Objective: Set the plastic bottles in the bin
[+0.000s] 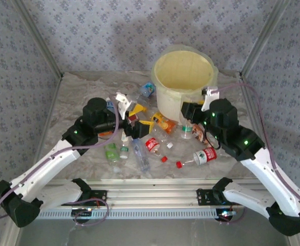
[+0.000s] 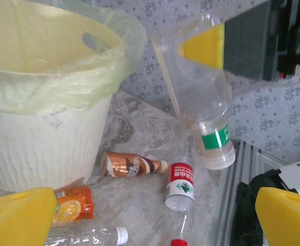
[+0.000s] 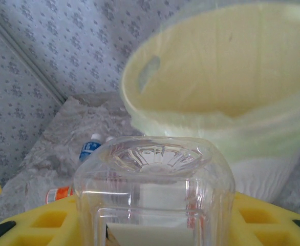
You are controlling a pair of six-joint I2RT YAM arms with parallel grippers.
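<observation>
The bin (image 1: 183, 77), white with a pale yellow-green bag over its rim, stands at the back of the table. My right gripper (image 1: 192, 119) hangs just in front of it, shut on a clear plastic bottle (image 1: 187, 131) with a green label. In the right wrist view this bottle's base (image 3: 155, 184) sits between the yellow pads (image 3: 265, 218), with the bin (image 3: 227, 77) close behind. My left gripper (image 1: 134, 117) is open over several plastic bottles (image 1: 152, 144) lying on the table. Its yellow fingers (image 2: 17, 215) frame a red-labelled bottle (image 2: 180, 184) and a brown one (image 2: 129, 165).
More bottles lie around: an orange-labelled one (image 2: 70, 202), a clear one with a white cap (image 2: 88, 236), a blue-labelled one (image 3: 91, 146) left of the bin, green ones (image 1: 111, 152) near the left arm. Patterned walls close in the marble table (image 1: 78, 92).
</observation>
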